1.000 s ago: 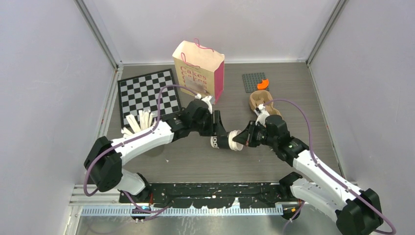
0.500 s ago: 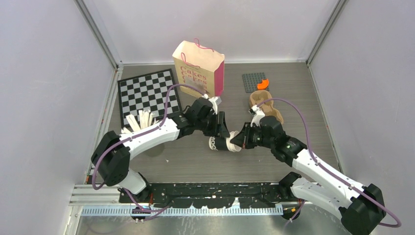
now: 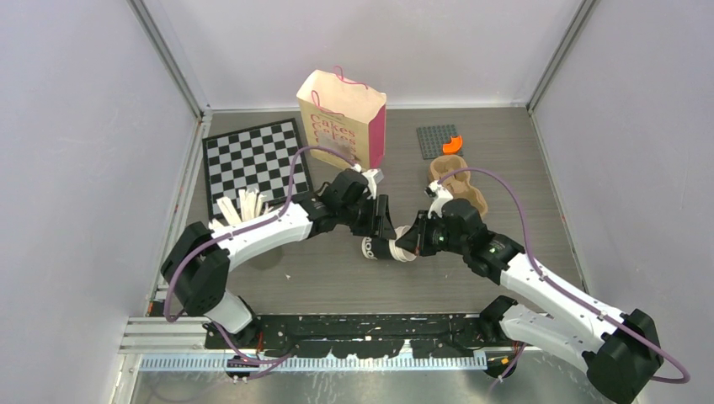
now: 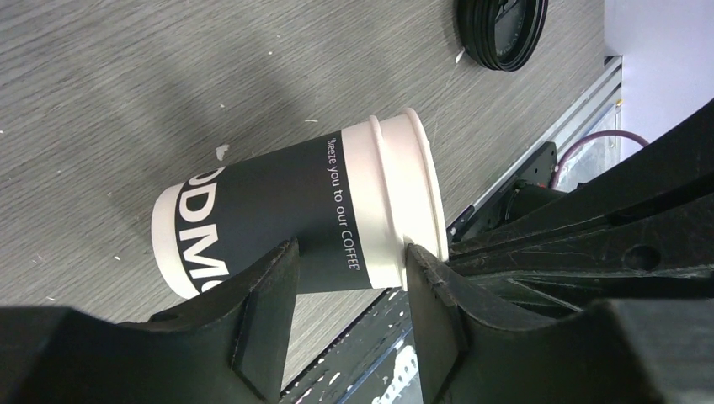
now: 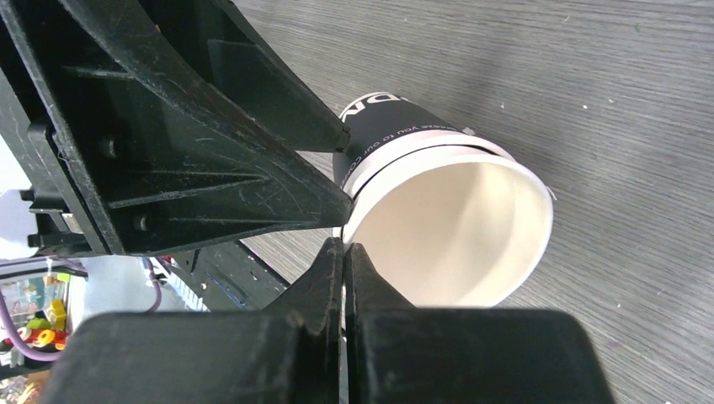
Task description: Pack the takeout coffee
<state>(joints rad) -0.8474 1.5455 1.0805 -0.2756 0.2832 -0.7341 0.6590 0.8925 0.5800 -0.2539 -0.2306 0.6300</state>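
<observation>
Because the coffee cup (image 4: 278, 202) lay on its side between the two claws, everything turned on its long axis. That axis ran roughly across the bench (image 3: 337, 286), with the base toward the left arm's side and the open white mouth toward the right arm. The cup was at mid-bench, low and slightly tilted; whether its sleeve touched the surface could not be told. It wore no lid, and a black lid (image 4: 503, 32) lay apart on the bench beyond its rim.

The right claw (image 5: 343, 248) faced the cup mouth-on. Its fingers were pressed together right at the rim's edge with the paper wall seemingly caught between them, so I judged that it held the cup by the lip. The right forearm was stretched low from the near right toward the centre.

The left claw (image 4: 349, 252) was set over the cup from the far left, wrist bent down. It stood about half spread, one finger against the black sleeve and the other at the white rim band. Its gap therefore ran along the cup's length, not across it. Both claws were at the cup, neither one nearer.
</observation>
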